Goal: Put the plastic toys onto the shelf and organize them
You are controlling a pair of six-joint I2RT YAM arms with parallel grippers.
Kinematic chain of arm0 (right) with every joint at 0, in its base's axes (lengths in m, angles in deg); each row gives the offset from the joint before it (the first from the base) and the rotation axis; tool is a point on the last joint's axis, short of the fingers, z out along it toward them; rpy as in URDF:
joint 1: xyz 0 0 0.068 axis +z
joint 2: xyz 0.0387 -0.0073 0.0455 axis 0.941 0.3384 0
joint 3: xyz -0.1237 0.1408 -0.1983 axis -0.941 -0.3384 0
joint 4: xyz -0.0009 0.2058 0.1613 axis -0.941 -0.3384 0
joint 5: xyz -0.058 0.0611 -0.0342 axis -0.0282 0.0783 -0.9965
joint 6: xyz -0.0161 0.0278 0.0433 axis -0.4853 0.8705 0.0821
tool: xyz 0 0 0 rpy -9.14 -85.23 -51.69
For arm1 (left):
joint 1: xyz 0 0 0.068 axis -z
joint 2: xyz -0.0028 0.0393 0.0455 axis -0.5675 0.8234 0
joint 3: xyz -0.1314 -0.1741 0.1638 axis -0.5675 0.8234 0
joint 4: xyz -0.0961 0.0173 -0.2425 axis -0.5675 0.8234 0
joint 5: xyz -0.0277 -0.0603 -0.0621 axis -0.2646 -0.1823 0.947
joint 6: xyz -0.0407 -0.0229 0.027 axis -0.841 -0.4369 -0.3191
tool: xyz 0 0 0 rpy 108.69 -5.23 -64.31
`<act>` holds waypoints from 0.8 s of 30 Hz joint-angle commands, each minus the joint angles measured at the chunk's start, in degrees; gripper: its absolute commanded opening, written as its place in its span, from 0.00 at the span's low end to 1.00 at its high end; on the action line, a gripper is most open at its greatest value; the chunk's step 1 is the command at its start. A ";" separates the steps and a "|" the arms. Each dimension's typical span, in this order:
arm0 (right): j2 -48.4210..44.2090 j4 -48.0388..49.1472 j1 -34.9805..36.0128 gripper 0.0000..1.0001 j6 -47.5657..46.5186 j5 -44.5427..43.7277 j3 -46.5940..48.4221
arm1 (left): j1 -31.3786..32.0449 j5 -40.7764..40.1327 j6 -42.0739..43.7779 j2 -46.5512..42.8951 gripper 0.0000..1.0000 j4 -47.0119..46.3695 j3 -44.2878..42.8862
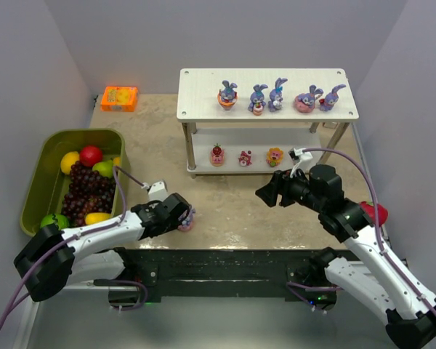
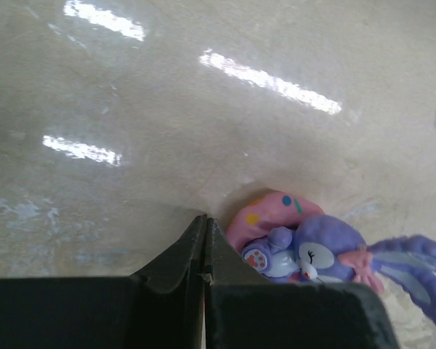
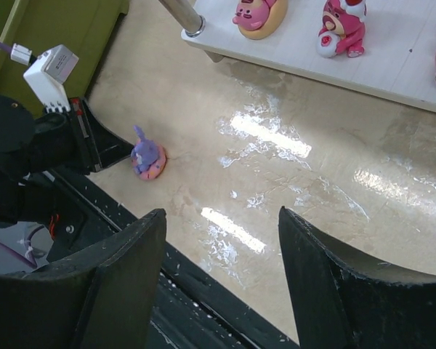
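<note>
purple bunny [image 2: 327, 254] near table [image 1: 232, 218] edge, beside closed left gripper [image 2: 205, 219]; right gripper [image 3: 221, 218] spread, empty.

No text, label, brand, number or sign could be read in any of the views. The orange box [image 1: 120, 98] at the back left of the bench [image 1: 232, 207] showed pale printed markings on its top face, but they were too small and blurred to make out as words or figures.
</note>
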 commanded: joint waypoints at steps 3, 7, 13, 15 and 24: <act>-0.45 1.74 0.06 0.66 0.43 -1.26 -0.11 | 3.01 3.34 2.51 -1.90 0.02 -0.63 -1.23; -0.28 1.48 0.06 0.66 0.25 -1.61 -0.02 | 4.06 1.15 1.54 -4.01 0.07 5.16 -2.90; -0.19 1.48 0.06 0.67 0.25 -1.88 -0.20 | 4.50 -1.41 5.58 -9.89 0.46 7.91 -7.21; -0.19 1.48 0.06 0.67 0.16 -2.14 -0.11 | 4.77 -1.15 10.12 -10.34 0.49 6.68 -8.18; 0.08 0.60 0.06 0.68 -1.15 -3.28 0.59 | 5.91 3.34 25.60 -5.78 0.65 -2.46 -8.80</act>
